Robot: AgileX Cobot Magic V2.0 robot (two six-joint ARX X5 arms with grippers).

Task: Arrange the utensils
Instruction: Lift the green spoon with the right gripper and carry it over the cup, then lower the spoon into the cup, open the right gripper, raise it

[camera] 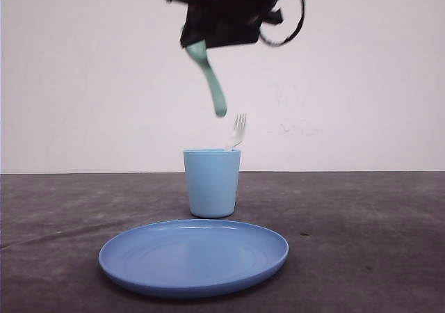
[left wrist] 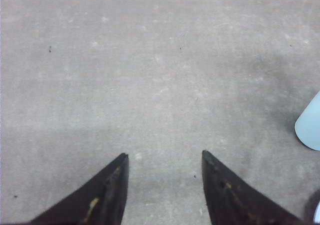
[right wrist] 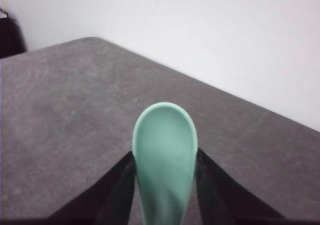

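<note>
My right gripper point(camera: 203, 36) hangs high above the table, shut on the bowl end of the mint-green spoon point(camera: 212, 83). The spoon's handle points down, its tip a little above the light blue cup point(camera: 212, 182). In the right wrist view the spoon's bowl point(right wrist: 165, 140) sits clamped between the dark fingers of that gripper point(right wrist: 165, 154). The white fork point(camera: 238, 130) stands in the cup with its tines up, just right of the spoon's tip. My left gripper point(left wrist: 165, 157) is open over bare grey table with nothing between its fingers.
A round blue plate point(camera: 193, 257) lies in front of the cup, near the table's front edge. A light blue edge point(left wrist: 310, 127) shows at the side of the left wrist view. A white wall stands behind the grey table point(camera: 361, 215).
</note>
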